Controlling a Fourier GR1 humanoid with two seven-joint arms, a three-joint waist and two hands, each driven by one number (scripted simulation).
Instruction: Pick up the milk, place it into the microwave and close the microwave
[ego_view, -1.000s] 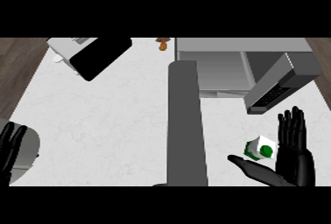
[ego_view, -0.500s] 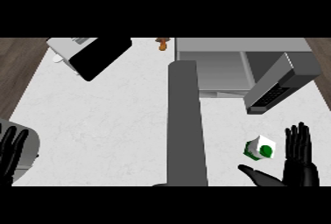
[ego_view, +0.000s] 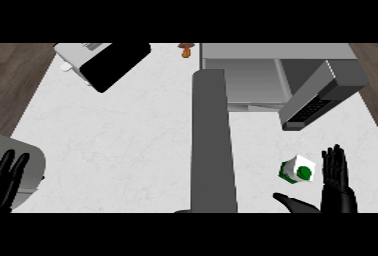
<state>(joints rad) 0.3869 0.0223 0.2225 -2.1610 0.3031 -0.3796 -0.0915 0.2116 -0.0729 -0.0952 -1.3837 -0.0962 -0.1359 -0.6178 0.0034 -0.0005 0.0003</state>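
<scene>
The milk (ego_view: 298, 169) is a small white carton with green patches, standing on the white counter at the lower right. My right hand (ego_view: 336, 184) is open just to its right, fingers straight and pointing up, thumb stretched left below the carton, apart from it. The microwave (ego_view: 255, 80) sits at the back right with its door (ego_view: 319, 97) swung open toward the front, at its left side. My left hand (ego_view: 10, 177) rests open at the lower left edge, fingers up.
The microwave's door, a tall grey upright panel (ego_view: 213, 145), runs down the middle of the counter, left of the milk. A black-faced appliance (ego_view: 107, 62) lies at the back left. A small brown object (ego_view: 186, 50) stands at the back edge. A grey rounded thing (ego_view: 29, 165) sits by my left hand.
My right hand has drawn back downward toward the view's lower edge, away from the milk. The carton and my left hand have stayed in place.
</scene>
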